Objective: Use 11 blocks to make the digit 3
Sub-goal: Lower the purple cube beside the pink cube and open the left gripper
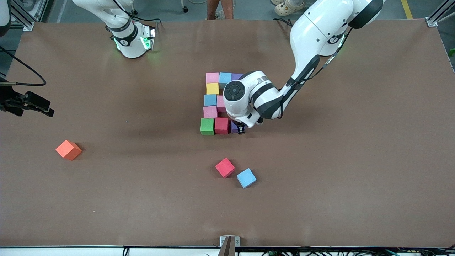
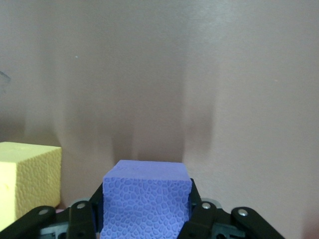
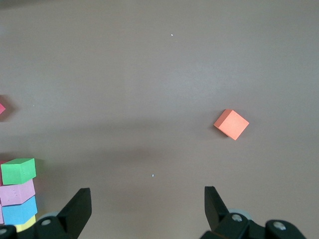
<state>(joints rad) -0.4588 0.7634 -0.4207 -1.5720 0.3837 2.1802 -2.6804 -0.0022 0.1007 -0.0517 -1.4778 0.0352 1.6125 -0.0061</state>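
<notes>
Two grippers appear. Left gripper (image 1: 241, 130), reaching down from the arm based at the left arm's end, has its fingers (image 2: 203, 215) clamped on a purple cube (image 2: 146, 201), which sits at table level at the end of the figure's bar nearest the front camera, just beside a red cube (image 1: 221, 125). Right gripper (image 3: 147, 204) hangs high near its own base with its fingers spread wide and nothing between them; that arm waits.

Digit figure (image 1: 217, 103) lies at mid-table as a block of touching cubes. Its farthest row reads pink (image 1: 212, 77), light blue (image 1: 224, 78), purple (image 1: 236, 76). Nearer come a yellow cube (image 1: 212, 88), then a light blue cube (image 1: 210, 100) with a pink one (image 1: 221, 103) beside it, then another pink cube (image 1: 210, 112). The nearest bar is green (image 1: 207, 126), red, and the held purple cube. Part of the figure is hidden under the left wrist. In the left wrist view another yellow cube (image 2: 27, 181) stands near the held one.

Nearer the front camera, a loose red cube (image 1: 225, 167) and a loose light blue cube (image 1: 246, 178) lie turned at an angle, close together. An orange cube (image 1: 68, 149) sits well apart toward the right arm's end. Brown table surface (image 1: 337, 170) runs open around the figure on all sides, its edges well apart from the cubes.
</notes>
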